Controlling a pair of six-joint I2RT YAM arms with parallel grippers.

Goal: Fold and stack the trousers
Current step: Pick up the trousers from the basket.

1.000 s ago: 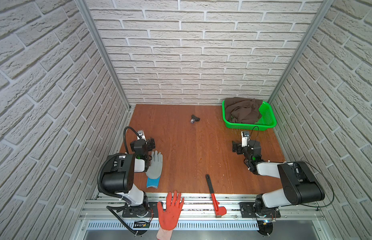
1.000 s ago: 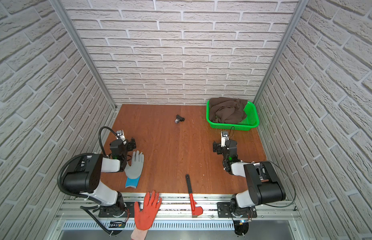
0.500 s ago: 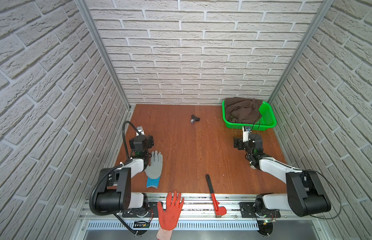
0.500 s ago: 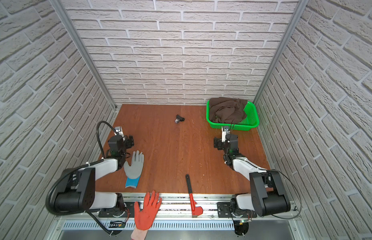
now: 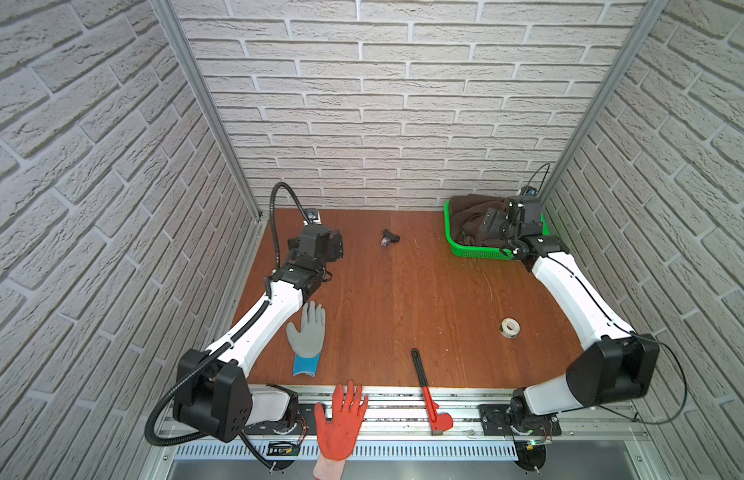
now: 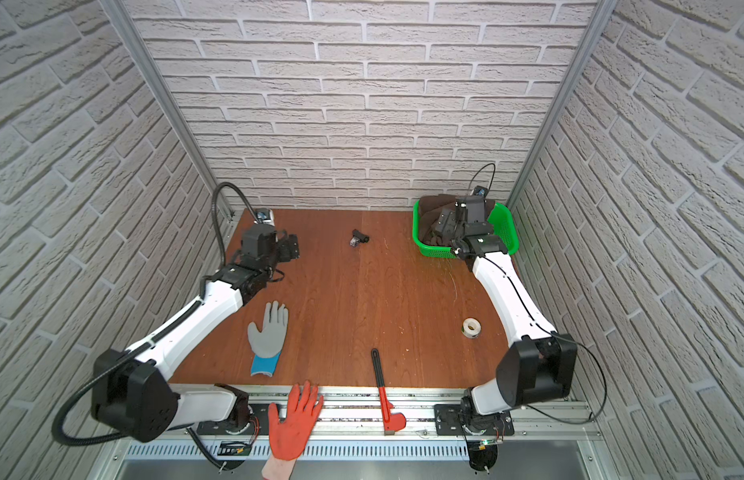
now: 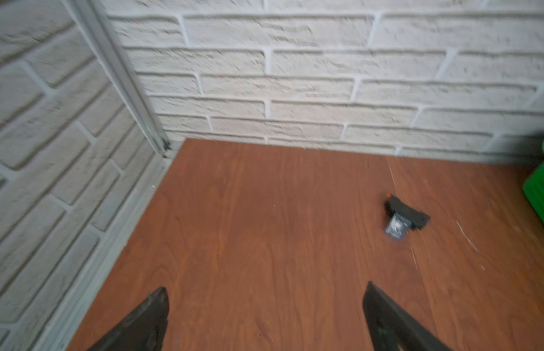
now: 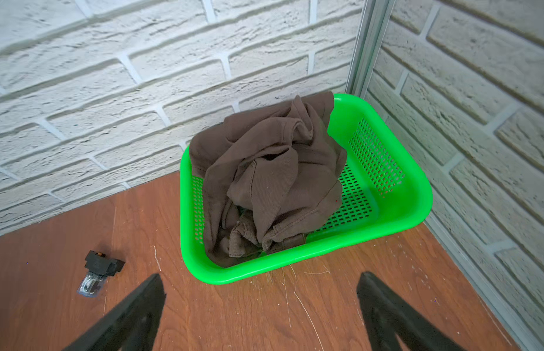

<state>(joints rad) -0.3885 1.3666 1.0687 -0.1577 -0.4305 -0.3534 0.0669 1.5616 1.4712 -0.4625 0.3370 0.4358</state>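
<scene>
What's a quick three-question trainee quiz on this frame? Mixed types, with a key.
1. True or false: the trousers lie crumpled inside the green basket.
2. Pick one. The right gripper is: A) shut on the trousers; B) open, holding nothing; C) shut on the basket's rim.
3. Fill in: the grey glove lies flat on the table beside the ___ arm.

Key: 1 true; 2 B; 3 left.
</scene>
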